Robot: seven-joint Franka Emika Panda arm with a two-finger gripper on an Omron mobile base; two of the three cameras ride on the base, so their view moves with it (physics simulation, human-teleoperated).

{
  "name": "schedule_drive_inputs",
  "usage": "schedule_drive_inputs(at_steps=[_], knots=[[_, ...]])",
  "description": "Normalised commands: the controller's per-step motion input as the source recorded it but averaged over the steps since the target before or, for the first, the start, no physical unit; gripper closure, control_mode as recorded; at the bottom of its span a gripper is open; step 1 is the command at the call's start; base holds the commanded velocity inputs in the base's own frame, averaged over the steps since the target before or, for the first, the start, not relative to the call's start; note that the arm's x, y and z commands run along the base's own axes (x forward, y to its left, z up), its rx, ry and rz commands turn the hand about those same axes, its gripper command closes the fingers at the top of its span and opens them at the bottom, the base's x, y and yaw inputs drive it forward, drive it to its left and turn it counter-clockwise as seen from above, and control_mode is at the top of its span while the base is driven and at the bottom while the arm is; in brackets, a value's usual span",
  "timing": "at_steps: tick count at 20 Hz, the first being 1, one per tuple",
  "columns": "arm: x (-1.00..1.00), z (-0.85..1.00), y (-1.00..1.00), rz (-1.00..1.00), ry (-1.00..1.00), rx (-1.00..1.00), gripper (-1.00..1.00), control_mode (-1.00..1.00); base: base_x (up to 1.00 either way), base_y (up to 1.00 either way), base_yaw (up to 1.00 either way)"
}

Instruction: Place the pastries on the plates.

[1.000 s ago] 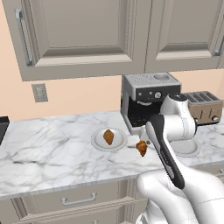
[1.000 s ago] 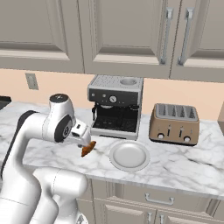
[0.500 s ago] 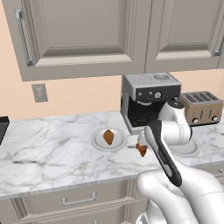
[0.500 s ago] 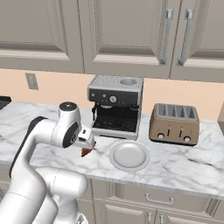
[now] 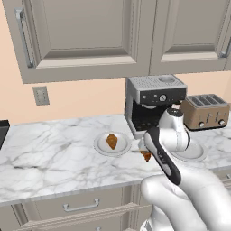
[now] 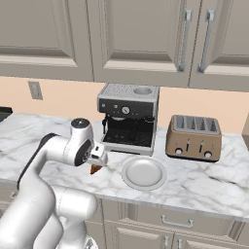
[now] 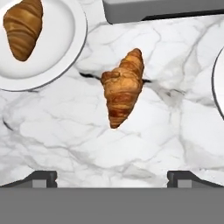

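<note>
One pastry [image 5: 112, 141] [image 7: 24, 26] lies on the left plate [image 5: 100, 146] [image 7: 57, 43]. The other pastry [image 5: 145, 155] [image 6: 96, 168] [image 7: 124, 87] appears to rest on the marble counter between the two plates, tapered end toward me. My gripper [image 5: 144, 150] [image 6: 96, 162] [image 7: 113, 177] hovers close above this pastry, open, fingertips spread wide on either side without touching it. The right plate [image 6: 143, 172] [image 5: 195, 155] [image 7: 219, 74] has nothing on it; in the left base view my arm covers part of it.
A coffee machine [image 5: 153, 101] [image 6: 129, 116] stands right behind the plates, its base [image 7: 162, 8] just beyond the loose pastry. A toaster [image 5: 205, 110] [image 6: 194, 137] sits further right. Wall cabinets hang overhead. The counter's front edge [image 6: 160, 202] is near.
My arm's upper links have swung right toward the coffee machine and the hand has sunk slightly. The loose pastry stays at about the same spot.
</note>
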Motion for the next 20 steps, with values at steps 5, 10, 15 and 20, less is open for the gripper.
schedule_drive_inputs(at_steps=[5,10,15,20], knots=[[0.48,-0.22,0.00,0.00,0.02,0.00,-1.00,-1.00,0.00,0.00,0.00],[0.43,-0.24,-0.02,0.00,0.01,0.00,-1.00,-1.00,0.00,0.00,0.00],[0.35,-0.30,-0.08,0.00,0.04,0.00,-1.00,-1.00,0.00,0.00,0.00],[0.30,-0.24,-0.05,0.00,0.02,0.00,-1.00,-1.00,0.00,0.00,0.00]])
